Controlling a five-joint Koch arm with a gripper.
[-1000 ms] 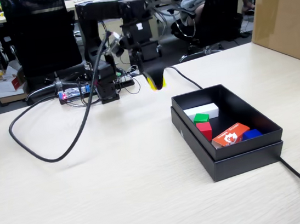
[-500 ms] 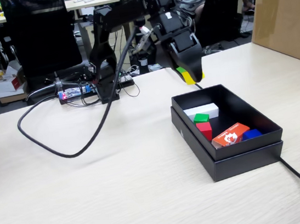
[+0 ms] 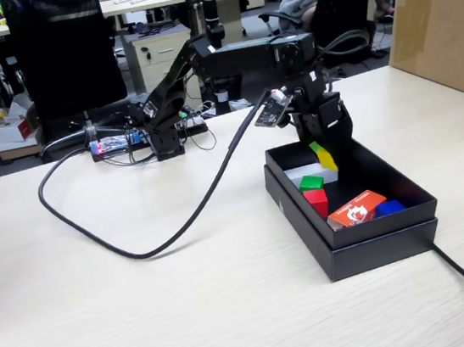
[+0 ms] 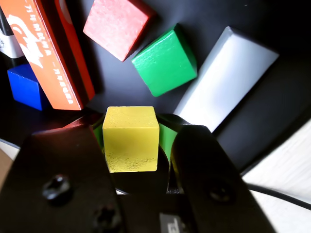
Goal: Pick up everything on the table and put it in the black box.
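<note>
Yellow cube (image 3: 325, 158) is clamped in the gripper (image 3: 323, 157), hanging over the black box's (image 3: 370, 245) far end in the fixed view; the beige table (image 3: 149, 321) shows no other cubes. The wrist view shows yellow cube (image 4: 130, 138) pinched between the jaws, directly above bare black floor, with green cube (image 4: 165, 60), red cube (image 4: 116, 26) and a white block (image 4: 224, 75) beyond.

pincer (image 3: 326, 158) gripping yellow cube (image 3: 325, 159), over black box (image 3: 370, 245)
</note>
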